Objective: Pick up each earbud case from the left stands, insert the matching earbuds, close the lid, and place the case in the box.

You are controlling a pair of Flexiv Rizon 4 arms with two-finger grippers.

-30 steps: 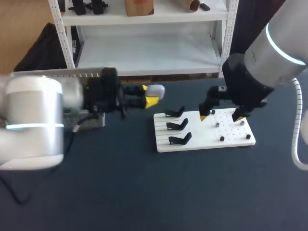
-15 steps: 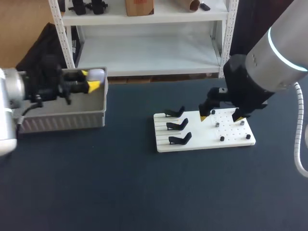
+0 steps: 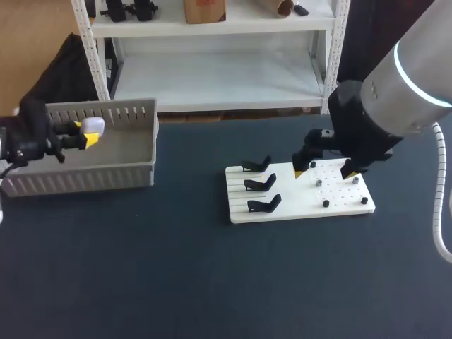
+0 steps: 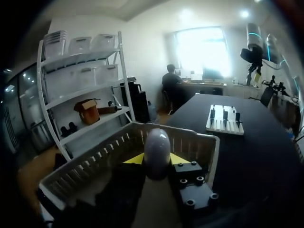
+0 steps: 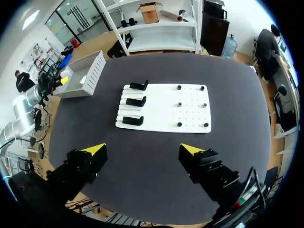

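Over grey box (image 3: 85,180), head view: left gripper (image 3: 83,133) clamped on pale earbud case (image 3: 93,126), case poking out past yellow tips, above box interior. Right gripper (image 3: 328,169) above white board (image 3: 296,212), fingers wide apart, holding nothing.

Left wrist view: case upright between both yellow tips, touched from each side; box walls ahead and below.

Right wrist view: fingers spread wide, board with three black stands (image 5: 134,102) ahead; case well apart, at box.
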